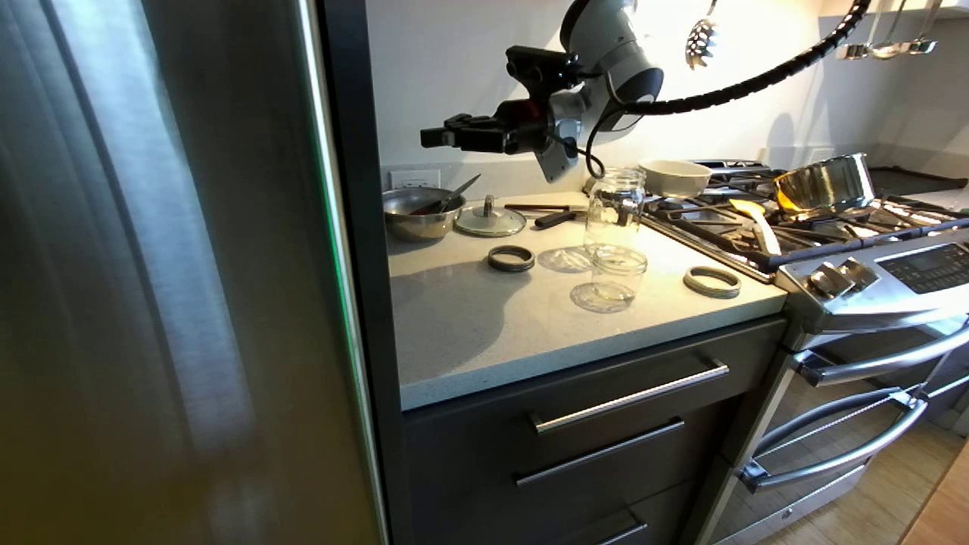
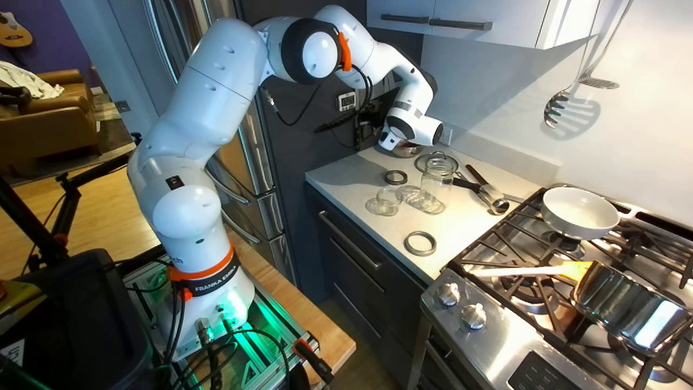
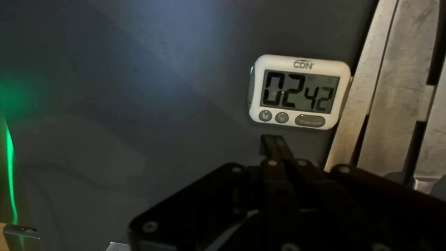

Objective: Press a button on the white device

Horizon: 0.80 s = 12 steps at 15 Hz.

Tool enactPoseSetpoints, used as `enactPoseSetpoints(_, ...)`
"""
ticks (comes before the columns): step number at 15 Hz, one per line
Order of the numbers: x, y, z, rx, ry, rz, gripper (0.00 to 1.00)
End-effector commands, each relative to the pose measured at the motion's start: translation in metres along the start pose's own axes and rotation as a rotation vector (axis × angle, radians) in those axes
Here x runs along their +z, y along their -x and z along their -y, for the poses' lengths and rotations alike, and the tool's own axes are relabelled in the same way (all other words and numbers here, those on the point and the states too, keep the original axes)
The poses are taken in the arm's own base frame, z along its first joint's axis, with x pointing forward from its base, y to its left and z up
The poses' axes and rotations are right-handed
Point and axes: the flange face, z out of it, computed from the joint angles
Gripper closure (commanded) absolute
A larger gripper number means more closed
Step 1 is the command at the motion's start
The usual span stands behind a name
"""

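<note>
Wrist view | white timer (image 3: 300, 92) just above gripper (image 3: 273, 138), apart | gripper pressed together

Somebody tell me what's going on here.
A robot arm points its closed, empty hand at a white timer on a dark panel, apparently to press one of its buttons. In the wrist view, the hand shows below the buttons, covering none, so nothing is being pressed. The timer reads 02 42.
</note>
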Motion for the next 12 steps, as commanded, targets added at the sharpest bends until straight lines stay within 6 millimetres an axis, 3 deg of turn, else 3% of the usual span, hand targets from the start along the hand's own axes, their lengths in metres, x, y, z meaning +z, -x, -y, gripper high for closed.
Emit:
enactPoseSetpoints(1,0.009,-0.002,0.011,0.035,-0.002,0.008,1.00)
enactPoseSetpoints(12,0.030,0.000,0.026,0.003,0.016,-0.005,1.00)
